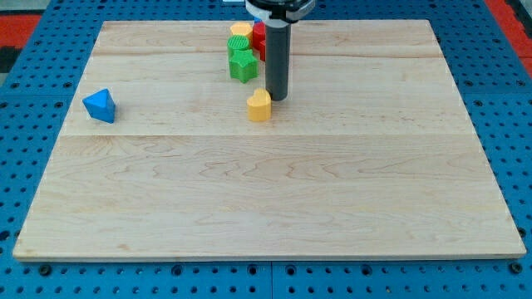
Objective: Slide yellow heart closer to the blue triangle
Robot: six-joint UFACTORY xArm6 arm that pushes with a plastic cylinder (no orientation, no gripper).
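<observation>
Filling nearly the whole frame is the pale wooden board (266, 191), set on a blue pegboard base (25, 100). Down from the top centre comes the dark straight rod (277, 58), and my tip (277, 99) sits on the wood just to the upper right of the small yellow heart block (259, 105), touching it or all but touching; there are no jaws here, just a bare rod holding nothing.

Up behind, at the frame's top centre, there's a tight cluster: a green star-like block (243, 66) in front, a further green block (238, 46) behind it, a yellow block (241, 30) at the back, and a red block (259, 40) partly hidden by the rod.

And far off at the left edge of the board, the blue triangle block (100, 106), well apart from the heart and roughly level with it.

By my reading, the push is at its start: contact made, the gap not closed. Next calls for a steady leftward drive, with the tip working round to the heart's right side so it doesn't skid toward the frame's bottom.
</observation>
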